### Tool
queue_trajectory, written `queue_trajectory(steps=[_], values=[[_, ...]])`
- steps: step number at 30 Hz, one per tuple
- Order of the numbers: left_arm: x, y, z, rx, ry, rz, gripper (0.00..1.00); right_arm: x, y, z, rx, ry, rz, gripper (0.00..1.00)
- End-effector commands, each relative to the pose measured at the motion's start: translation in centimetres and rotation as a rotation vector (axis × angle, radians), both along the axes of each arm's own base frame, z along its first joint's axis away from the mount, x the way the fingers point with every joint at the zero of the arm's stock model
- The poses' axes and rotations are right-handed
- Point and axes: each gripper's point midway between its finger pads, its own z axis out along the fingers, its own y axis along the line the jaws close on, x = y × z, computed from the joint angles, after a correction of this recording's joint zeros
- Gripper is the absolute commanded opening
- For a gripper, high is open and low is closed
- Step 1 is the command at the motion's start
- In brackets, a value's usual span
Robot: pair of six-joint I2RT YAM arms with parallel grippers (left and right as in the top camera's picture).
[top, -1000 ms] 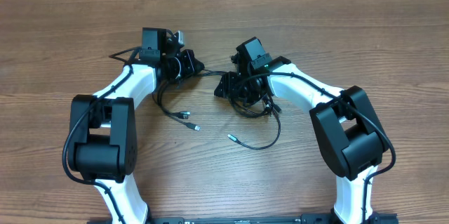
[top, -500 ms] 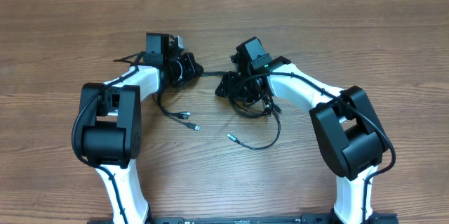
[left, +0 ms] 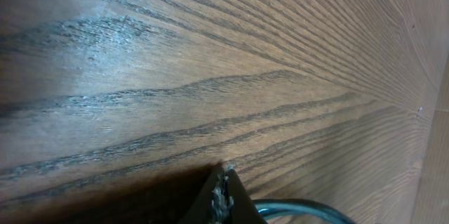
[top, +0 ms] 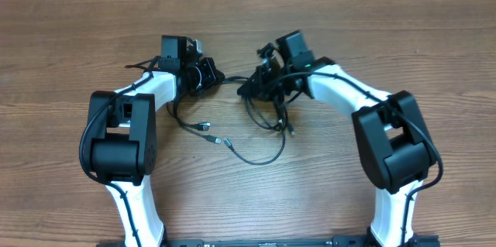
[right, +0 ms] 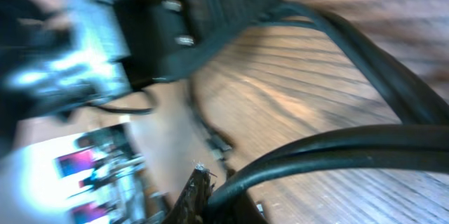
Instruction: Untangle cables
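The thin black cables point(top: 262, 159) lie tangled on the wooden table between my two grippers. One strand point(top: 234, 81) stretches from the left gripper point(top: 218, 75) across to the right gripper point(top: 249, 86). A loose loop and small plug ends point(top: 206, 126) trail toward the front. The left wrist view has the left gripper point(left: 224, 183) shut, low over the wood, with a cable point(left: 302, 206) coming out beside its right finger. The blurred right wrist view shows my right gripper point(right: 205, 180) shut on a thick-looking black cable point(right: 337, 147), lifted off the table.
The left arm's elbow point(top: 116, 146) and the right arm's elbow point(top: 395, 142) stand at the front corners of the work area. Bare wooden table point(top: 248, 15) stretches behind the grippers to its far edge.
The right gripper has closed on the cable bundle and moved up, dragging the loop and a plug end leftward. The left arm's elbow shifted right earlier; its gripper stayed shut.
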Motion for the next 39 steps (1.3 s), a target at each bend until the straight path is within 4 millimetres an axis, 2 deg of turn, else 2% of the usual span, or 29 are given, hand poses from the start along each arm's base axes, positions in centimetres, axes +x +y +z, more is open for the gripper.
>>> queue_trajectory(steps=[1, 7, 11, 16, 20, 24, 26, 29, 31, 36, 39], values=[[-1.5, 0.8, -3.4, 0.054, 0.091, 0.025, 0.04, -0.6, 0.1, 4.3, 0.241, 0.010, 0.120, 0.04], [-1.6, 1.2, -3.7, 0.075, 0.100, 0.036, 0.04, -0.2, -1.5, 6.5, 0.337, -0.018, 0.147, 0.04], [-1.7, 2.8, -4.5, 0.149, 0.122, 0.081, 0.04, 0.1, -2.3, 8.2, 0.336, -0.089, 0.145, 0.04], [-1.8, 4.6, -5.0, 0.181, 0.144, 0.121, 0.04, 1.3, -5.0, 9.0, 0.114, -0.143, -0.017, 0.04], [-1.8, 5.8, -5.1, 0.181, 0.156, 0.148, 0.04, 1.0, -7.7, 11.1, -0.018, -0.212, -0.092, 0.04], [-1.7, 6.8, -5.1, 0.180, 0.164, 0.169, 0.04, 0.6, -11.3, 12.1, -0.167, -0.215, -0.214, 0.04], [-1.7, 7.2, -5.1, 0.180, 0.168, 0.177, 0.04, 0.2, -13.4, 11.8, -0.252, -0.198, -0.271, 0.04], [-1.8, 7.9, -5.3, 0.195, 0.178, 0.194, 0.04, -0.6, -16.4, 10.2, -0.403, -0.140, -0.338, 0.04], [-1.9, 8.4, -5.4, 0.207, 0.183, 0.206, 0.04, -1.4, -17.4, 9.0, -0.471, -0.092, -0.346, 0.04], [-1.5, 8.2, -4.9, 0.174, 0.174, 0.199, 0.04, -3.2, -16.8, 6.5, -0.503, -0.042, -0.305, 0.04], [-1.0, 6.4, -2.9, 0.055, 0.142, 0.120, 0.07, -3.4, -16.3, 5.4, -0.502, -0.047, -0.292, 0.04]])
